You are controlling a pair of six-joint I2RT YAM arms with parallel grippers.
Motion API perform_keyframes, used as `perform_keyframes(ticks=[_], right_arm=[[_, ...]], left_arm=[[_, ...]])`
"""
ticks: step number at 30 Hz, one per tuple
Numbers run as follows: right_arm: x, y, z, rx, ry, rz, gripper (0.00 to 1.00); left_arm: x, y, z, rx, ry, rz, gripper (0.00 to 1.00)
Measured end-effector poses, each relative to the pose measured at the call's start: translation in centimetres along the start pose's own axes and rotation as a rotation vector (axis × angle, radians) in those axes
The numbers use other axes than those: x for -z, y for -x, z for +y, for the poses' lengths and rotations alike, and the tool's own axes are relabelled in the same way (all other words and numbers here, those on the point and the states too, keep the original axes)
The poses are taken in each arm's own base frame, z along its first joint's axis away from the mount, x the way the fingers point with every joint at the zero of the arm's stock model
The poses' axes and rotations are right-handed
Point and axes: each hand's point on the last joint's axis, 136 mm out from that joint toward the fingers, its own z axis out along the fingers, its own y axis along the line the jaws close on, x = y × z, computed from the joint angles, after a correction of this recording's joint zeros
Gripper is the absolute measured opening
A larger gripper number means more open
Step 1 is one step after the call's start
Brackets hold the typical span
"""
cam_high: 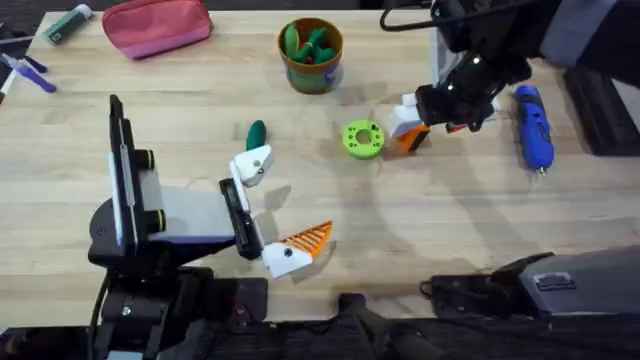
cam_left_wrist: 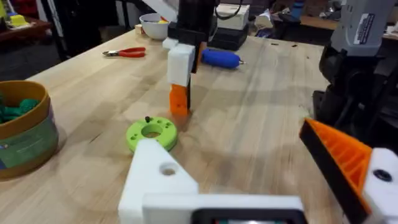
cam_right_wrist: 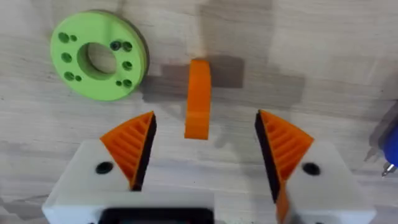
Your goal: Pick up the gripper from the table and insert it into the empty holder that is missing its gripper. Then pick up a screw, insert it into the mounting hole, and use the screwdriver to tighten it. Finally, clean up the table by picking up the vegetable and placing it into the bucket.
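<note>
Rate the task as barely begun: all steps on the bench (cam_high: 420, 215) open.

Find the bucket (cam_high: 312, 55) well beyond both pincers. Note green pieces and a red one inside; treat these as earlier contents, not the task's vegetable. Find a white bowl (cam_left_wrist: 152, 25) far behind the right pincer, with yellowish bits in it.

Locate the screwdriver (cam_high: 531, 125) lying just to the outer side of the right pincer, untouched.

Read the left pincer (cam_high: 275, 205) as spread and carrying nothing. Identify one finger as the holder (cam_high: 255, 163), bare of an orange tip, mounting hole open.

Read the right pincer (cam_right_wrist: 205, 149) as spread, pinching nothing, lowered over the gripper (cam_right_wrist: 198, 99). Find the gripper on the bench between the two pads, touching neither. Judge pickup as not yet made.

Locate the green ring (cam_high: 362, 139) just beside the right pincer.

Locate the vegetable (cam_high: 256, 133) on the bench just ahead of the holder, not yet in the bucket.

Count insertion, screw, tightening and clean-up as remaining.
</note>
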Motion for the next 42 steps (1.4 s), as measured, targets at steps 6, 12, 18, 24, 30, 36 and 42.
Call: perform_keyframes(ticks=[6,12,18,24,30,36,42], right_arm=[[0.4,0.5,0.0,0.0,0.003,-0.014,0.918],[-0.7,0.1,0.1,-0.012,0.0,0.038,0.883],[-1.2,0.3,0.5,-0.015,0.014,0.043,0.797],[-1.2,0.3,0.6,-0.018,0.022,0.044,0.6],[-1.1,0.3,0.6,-0.021,0.023,0.044,0.381],[-1.1,0.3,0.7,-0.025,0.026,0.041,0.053],[-1.1,0.5,0.7,-0.029,0.027,0.036,0.022]], left_arm=[[0.0,0.0,0.0,0.0,0.0,0.0,0.986],[0.0,0.0,0.0,0.0,0.0,0.0,0.986],[0.0,0.0,0.0,0.0,0.0,0.0,0.986],[0.0,0.0,0.0,0.0,0.0,0.0,0.985],[0.0,0.0,0.0,0.0,0.0,0.0,0.986],[0.0,0.0,0.0,0.0,0.0,0.0,0.986],[0.0,0.0,0.0,0.0,0.0,0.0,0.986]])
